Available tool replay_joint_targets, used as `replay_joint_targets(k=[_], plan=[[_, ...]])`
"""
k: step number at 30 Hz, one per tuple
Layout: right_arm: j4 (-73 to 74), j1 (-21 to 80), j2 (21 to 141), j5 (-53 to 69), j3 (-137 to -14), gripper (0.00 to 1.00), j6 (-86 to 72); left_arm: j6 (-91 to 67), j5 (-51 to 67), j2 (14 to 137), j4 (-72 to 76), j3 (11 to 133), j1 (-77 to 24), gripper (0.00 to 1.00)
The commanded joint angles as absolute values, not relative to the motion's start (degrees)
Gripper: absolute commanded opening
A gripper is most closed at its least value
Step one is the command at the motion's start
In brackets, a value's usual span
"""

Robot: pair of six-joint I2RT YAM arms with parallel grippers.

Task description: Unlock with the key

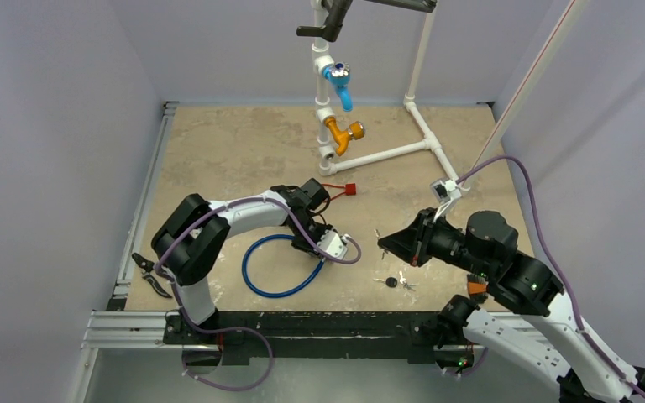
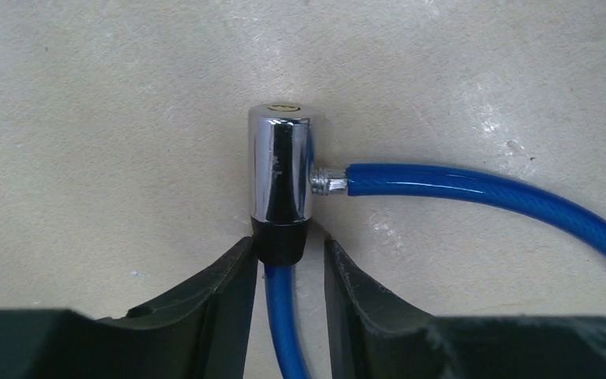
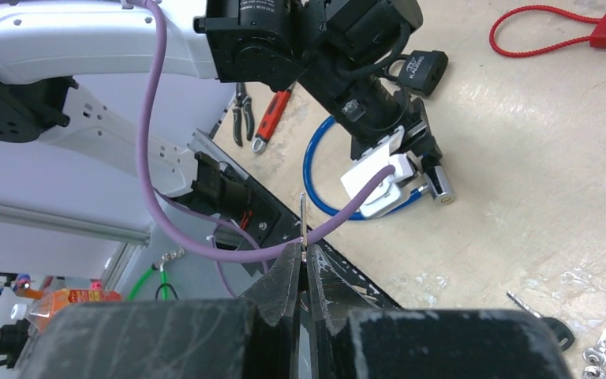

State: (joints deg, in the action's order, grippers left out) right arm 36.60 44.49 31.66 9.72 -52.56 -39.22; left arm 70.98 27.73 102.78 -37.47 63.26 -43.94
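Down at the near edge of the tabletop [image 1: 235, 151], spare keys [image 1: 396, 282] lie loose, and just above them the right gripper [image 3: 304, 254] has its jaws pinched tight on the key [image 3: 303, 217]. The thin blade stands straight up out of the fingertips. So the key is in hand, but in the air and well apart from the lock.

Further in, around mid-table, the left gripper [image 2: 289, 246] is down on the lock [image 2: 281, 166], a chrome barrel lying flat. The jaws are narrow and straddle its black end. One finger looks to be touching and a sliver of gap shows at the other, so I'd not call it a firm clamp yet. The brass keyway face points away from that gripper. The blue cable [image 2: 473, 185] is plugged into the barrel's side, so nothing is unlocked.

My read is that fetching the key is done and steadying the lock is under way. Lining up, inserting and turning are all left.

Beyond that there's a black padlock [image 3: 420, 69] with white lettering too small to read for sure, then a red seal [image 1: 348, 189]. Pliers [image 1: 149, 273] sit at the left edge. At the far edge, blue [image 1: 340, 84] and orange valves [image 1: 343, 134] hang on white pipe.
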Motion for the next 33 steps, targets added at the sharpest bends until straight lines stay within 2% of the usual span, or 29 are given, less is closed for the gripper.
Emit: replay_joint_targets(k=[1, 4, 5, 7, 8, 14, 23, 29, 33], plan=[[38.7, 44.1, 32.7, 7.6, -55.9, 0.00, -37.2, 76.0, 29.6, 102.5, -40.6, 63.1, -44.3, 0.33], [39.6, 44.1, 33.7, 7.4, -57.2, 0.00, -36.6, 77.7, 28.1, 102.5, -40.3, 61.7, -45.4, 0.34], [39.9, 44.1, 33.9, 7.4, -57.6, 0.00, -36.4, 77.6, 27.3, 102.8, -40.0, 61.6, -45.8, 0.32], [40.3, 44.1, 34.4, 6.9, -58.2, 0.00, -35.9, 76.0, 26.3, 103.2, -39.0, 62.0, -46.5, 0.04], [40.3, 44.1, 34.6, 6.8, -58.4, 0.00, -35.7, 74.0, 26.5, 103.2, -38.7, 62.7, -46.5, 0.00], [41.2, 44.1, 38.8, 7.6, -63.4, 0.00, -33.6, 64.2, 28.3, 94.6, -38.9, 67.3, -46.6, 0.00], [44.4, 44.2, 46.5, 14.6, -74.4, 0.00, -31.0, 55.9, 27.3, 67.9, -40.3, 66.0, -48.4, 0.00], [47.9, 44.2, 55.1, 24.2, -79.8, 0.00, -28.8, 60.5, 21.3, 49.5, -39.9, 59.2, -50.5, 0.00], [51.9, 44.2, 59.9, 29.7, -85.5, 0.00, -26.7, 63.8, 17.3, 41.6, -42.0, 57.3, -50.6, 0.00]])
